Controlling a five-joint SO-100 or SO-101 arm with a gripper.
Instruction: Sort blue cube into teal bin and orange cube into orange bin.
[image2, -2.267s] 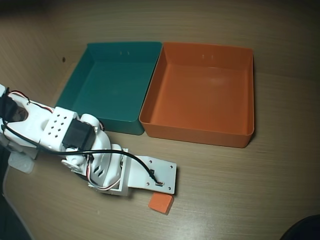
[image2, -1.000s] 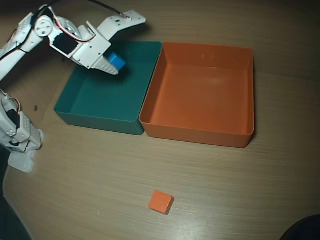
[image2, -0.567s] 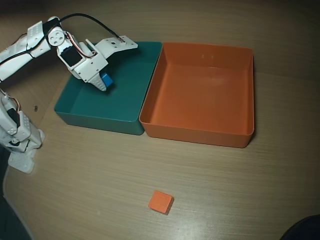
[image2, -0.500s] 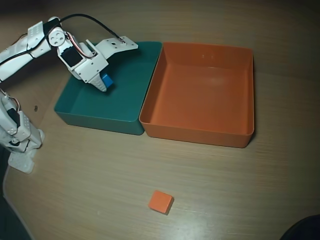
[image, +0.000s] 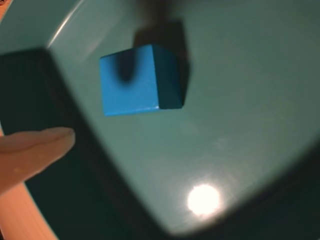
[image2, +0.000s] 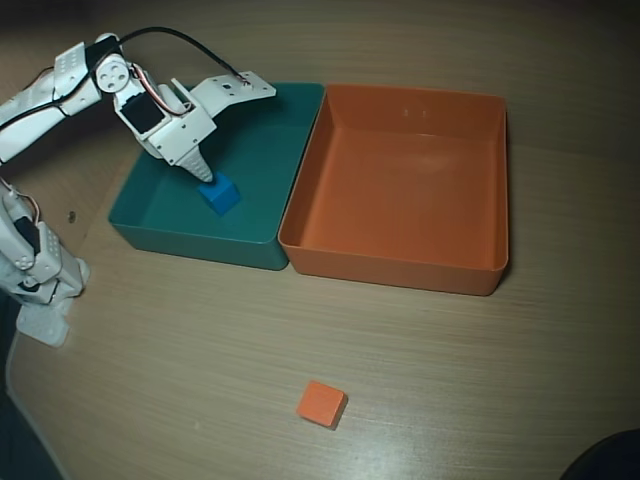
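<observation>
Two bins sit side by side on your wooden table (image2: 450, 350) in the overhead view, walls touching: the teal bin (image2: 160, 205) on the left and the orange bin (image2: 400, 262) on the right. Your blue cube (image2: 219, 194) is lying on the teal bin's floor, toward the near-left part of it. The wrist view shows it up close (image: 140, 79), sitting on the teal floor (image: 240, 100) with a dark shadow behind it and nothing touching it. One pale fingertip (image: 35, 150) pokes in from the left edge of that view, well clear of the cube.

Your gripper (image2: 203, 172) hangs over the teal bin just above and to the left of the cube, pointing down at it, and it's holding nothing. From the overhead view you can see one white tapered finger, but whether the jaws are spread or closed I honestly can't tell.

Your orange cube (image2: 321, 403) is out on the bare table, well apart from both bins, toward the near edge below the orange bin's left corner. The orange bin itself has nothing in it.
</observation>
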